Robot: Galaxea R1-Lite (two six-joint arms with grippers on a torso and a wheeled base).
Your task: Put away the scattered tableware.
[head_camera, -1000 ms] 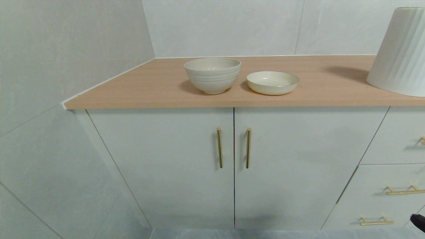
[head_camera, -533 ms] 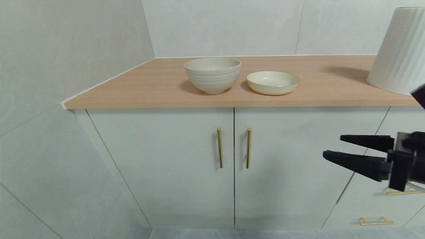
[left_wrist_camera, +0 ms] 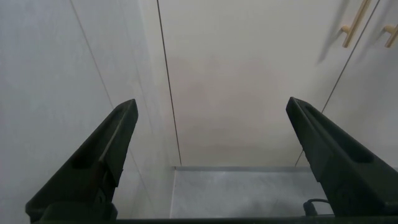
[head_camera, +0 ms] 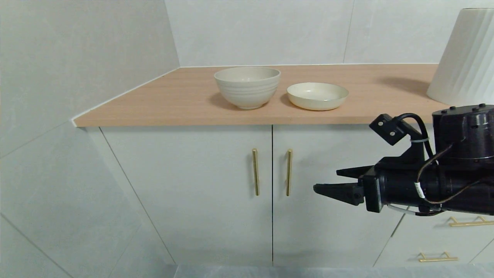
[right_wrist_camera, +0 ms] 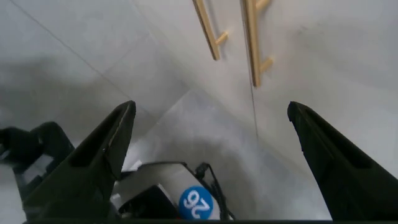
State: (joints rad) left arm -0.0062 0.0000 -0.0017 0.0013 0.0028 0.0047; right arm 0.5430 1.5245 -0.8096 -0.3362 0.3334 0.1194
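A ribbed cream bowl (head_camera: 247, 87) and a shallow cream dish (head_camera: 317, 95) stand side by side on the wooden counter (head_camera: 154, 106), above two shut cabinet doors. My right gripper (head_camera: 326, 180) hangs open and empty in front of the right door (head_camera: 339, 227), below the dish and a little right of the gold handles (head_camera: 288, 172). The right wrist view has its open gripper (right_wrist_camera: 208, 112) facing those handles (right_wrist_camera: 252, 43). My left gripper (left_wrist_camera: 211, 106) is open and empty, held back from the cabinet, facing the left door's lower part.
A tall white pleated lampshade (head_camera: 463, 58) stands at the counter's right end. Drawers with gold pulls (head_camera: 469, 222) sit right of the doors. Tiled walls (head_camera: 77, 58) close in the left side and back.
My right arm has come into the head view from the lower right and moved left toward the door handles. Bowl and dish have stayed put.
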